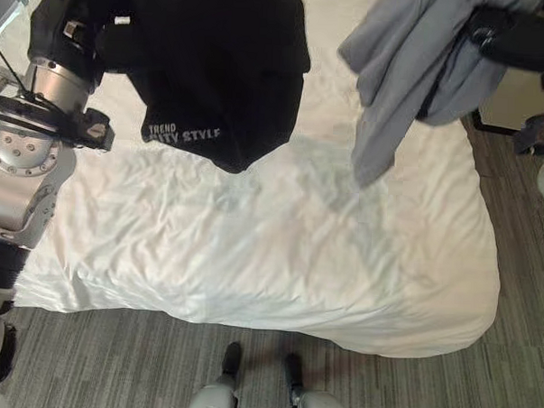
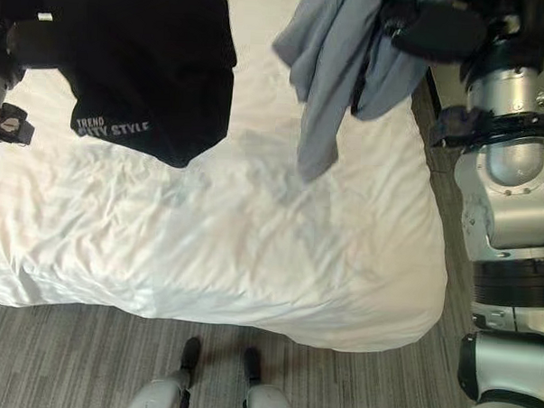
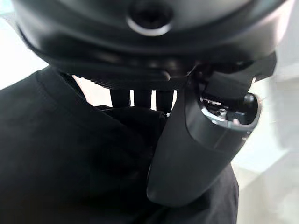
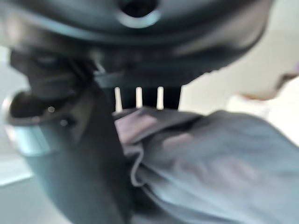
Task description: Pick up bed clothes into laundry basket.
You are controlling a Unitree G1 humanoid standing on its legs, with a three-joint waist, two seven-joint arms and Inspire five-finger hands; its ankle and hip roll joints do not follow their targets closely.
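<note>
A black garment [image 1: 215,66] with white lettering hangs above the left half of the white bed [image 1: 270,249], lifted off the sheet. My left hand [image 3: 196,154] is shut on it, thumb and fingers pinching the black cloth [image 3: 70,163]. A grey garment [image 1: 404,74] dangles above the bed's right side. My right hand [image 4: 70,154] is shut on that grey cloth [image 4: 210,163], and the hand [image 2: 433,30] shows as a dark bulk at the top of the right eye view. Both garments hang free with their lower ends above the sheet.
The bed's front edge [image 1: 249,316] runs across the view, with grey striped carpet [image 1: 112,360] below it and along the right side [image 1: 515,224]. A light beige piece of furniture [image 1: 501,124] stands at the bed's far right.
</note>
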